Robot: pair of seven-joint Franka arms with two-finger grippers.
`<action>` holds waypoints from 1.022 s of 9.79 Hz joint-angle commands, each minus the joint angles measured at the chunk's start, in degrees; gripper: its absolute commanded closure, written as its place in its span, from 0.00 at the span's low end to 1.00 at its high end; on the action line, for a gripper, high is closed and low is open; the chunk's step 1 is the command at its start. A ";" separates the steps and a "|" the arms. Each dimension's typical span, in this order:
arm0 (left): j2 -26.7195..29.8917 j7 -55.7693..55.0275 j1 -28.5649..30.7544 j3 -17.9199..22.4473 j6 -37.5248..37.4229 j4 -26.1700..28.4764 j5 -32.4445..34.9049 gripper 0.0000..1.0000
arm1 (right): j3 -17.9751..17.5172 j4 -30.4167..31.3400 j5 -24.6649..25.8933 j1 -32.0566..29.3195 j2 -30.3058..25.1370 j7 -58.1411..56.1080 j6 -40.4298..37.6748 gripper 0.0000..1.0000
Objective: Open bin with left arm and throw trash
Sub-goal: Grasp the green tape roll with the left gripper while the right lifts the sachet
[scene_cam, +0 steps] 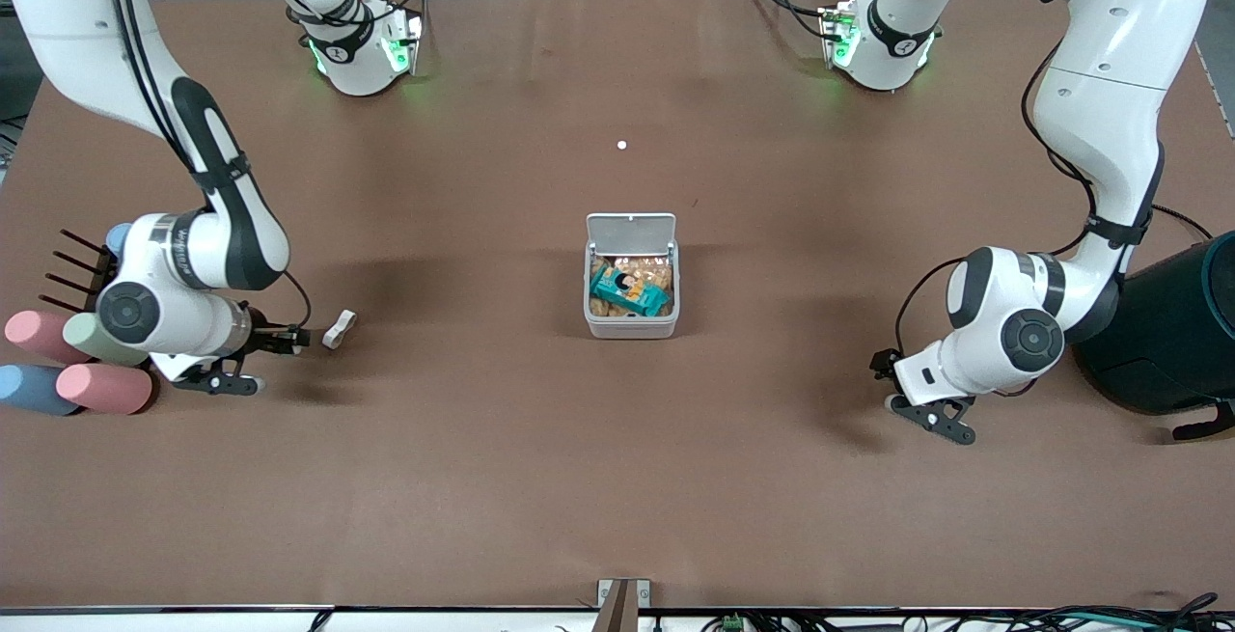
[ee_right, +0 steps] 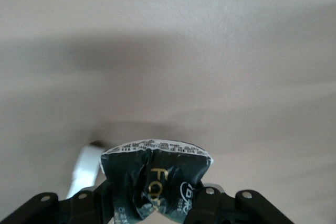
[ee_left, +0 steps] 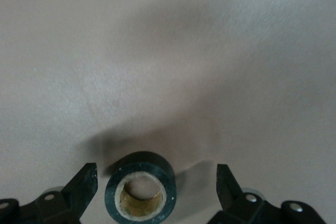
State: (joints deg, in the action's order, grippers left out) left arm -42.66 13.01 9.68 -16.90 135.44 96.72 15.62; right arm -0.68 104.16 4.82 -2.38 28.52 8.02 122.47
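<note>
bin (scene_cam: 631,275) lid up | I pinch the black snack packet (ee_right: 155,179) in right gripper (ee_right: 157,200) | left gripper (ee_left: 156,182) spread around tape ring (ee_left: 140,188) | nothing binned yet

**Twin Franka arms: outward appearance**

Left arm (scene_cam: 1100,130): glossy white rounded shell segments, black bands at the joints, round dark grey cap on the wrist joint. Thin black cable along the outside of the links. Base ringed in black, lit green, with a small red button.

Right arm (scene_cam: 193,188): same white shells, long black inlay on the forearm, dark grey round joint cap, black cables strapped alongside. Base glowing green.

Left gripper (ee_left: 156,182): matte black angular fingers, silver screw heads at the knuckles.

Right gripper (ee_right: 152,192): black fingers, silver screws in a row.
</note>
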 commanded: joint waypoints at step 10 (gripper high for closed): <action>3.98 -6.56 0.00 -4.88 -8.30 -3.26 0.20 1.00 | -1.08 -21.61 -13.06 35.23 0.02 53.65 -12.28 1.00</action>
State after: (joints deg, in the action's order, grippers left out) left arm -40.44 10.62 10.89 -20.19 132.68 96.05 15.72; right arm -2.38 87.69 -6.15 30.71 23.98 58.54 109.73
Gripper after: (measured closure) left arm 0.489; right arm 0.511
